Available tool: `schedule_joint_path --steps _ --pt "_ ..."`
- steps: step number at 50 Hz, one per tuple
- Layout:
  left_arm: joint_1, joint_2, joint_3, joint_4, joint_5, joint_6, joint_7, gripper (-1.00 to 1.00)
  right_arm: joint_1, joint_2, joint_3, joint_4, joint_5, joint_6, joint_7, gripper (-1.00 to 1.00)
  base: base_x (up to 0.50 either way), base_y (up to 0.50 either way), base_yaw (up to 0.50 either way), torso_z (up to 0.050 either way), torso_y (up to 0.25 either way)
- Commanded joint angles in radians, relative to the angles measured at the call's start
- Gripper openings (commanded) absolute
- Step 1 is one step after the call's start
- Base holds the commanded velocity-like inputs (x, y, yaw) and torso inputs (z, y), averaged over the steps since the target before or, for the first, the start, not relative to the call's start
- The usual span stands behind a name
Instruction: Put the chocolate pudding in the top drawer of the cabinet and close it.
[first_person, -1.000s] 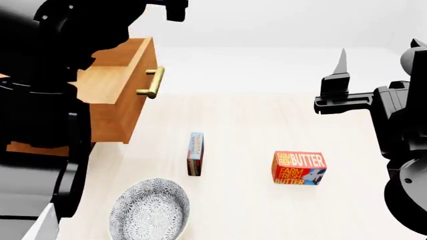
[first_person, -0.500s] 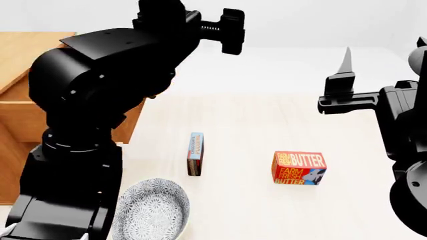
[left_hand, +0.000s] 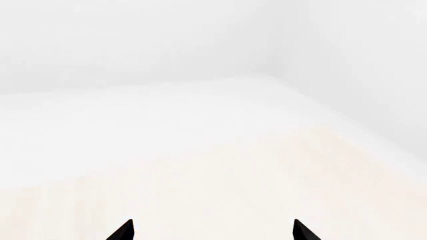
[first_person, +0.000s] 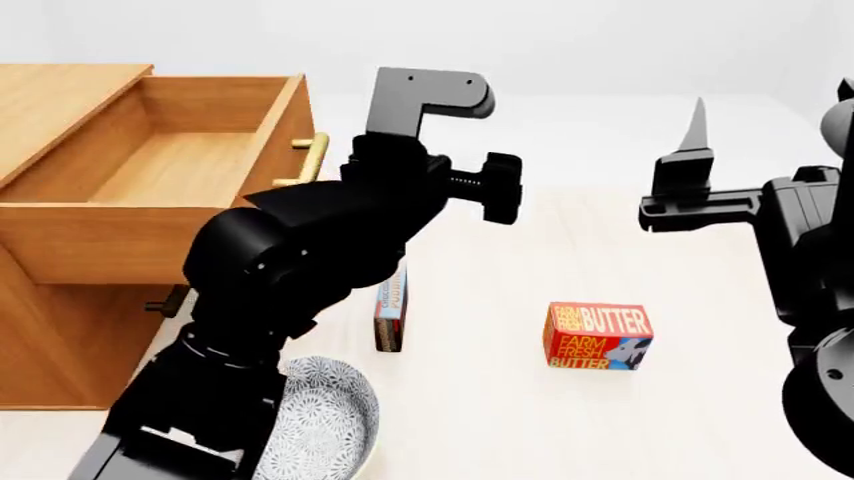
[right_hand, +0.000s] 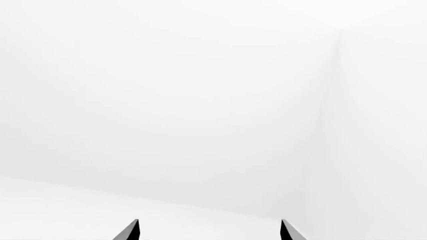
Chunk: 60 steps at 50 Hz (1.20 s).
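While the chocolate pudding (first_person: 391, 318) stands on its thin edge at lower centre of the head view, partly behind the left arm, the top drawer (first_person: 160, 170) gapes open at upper left, its brass handle (first_person: 310, 160) just clear of the cabinet (first_person: 54, 330). A butter box (first_person: 597, 336) sits to the pudding's right on the pale surface (first_person: 534, 420) — a patterned bowl (first_person: 320, 420) below. Left claw (left_hand: 212, 231) and right claw (right_hand: 209, 231) both show spread tips, holding nothing.
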Motion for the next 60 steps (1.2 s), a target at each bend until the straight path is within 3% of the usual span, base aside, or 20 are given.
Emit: schedule_joint_path --steps 1,60 --pt "0.041 -0.007 0.063 -0.138 -0.006 0.081 0.002 1.00 -0.017 0.006 -0.008 0.006 -0.010 -0.022 -0.002 1.00 0.00 0.00 0.00 0.000 0.000" --pt "0.004 -0.043 0.125 -0.478 -0.002 0.218 -0.084 1.00 -0.024 0.013 -0.048 0.028 -0.019 -0.064 0.012 1.00 0.00 0.00 0.00 0.000 0.000"
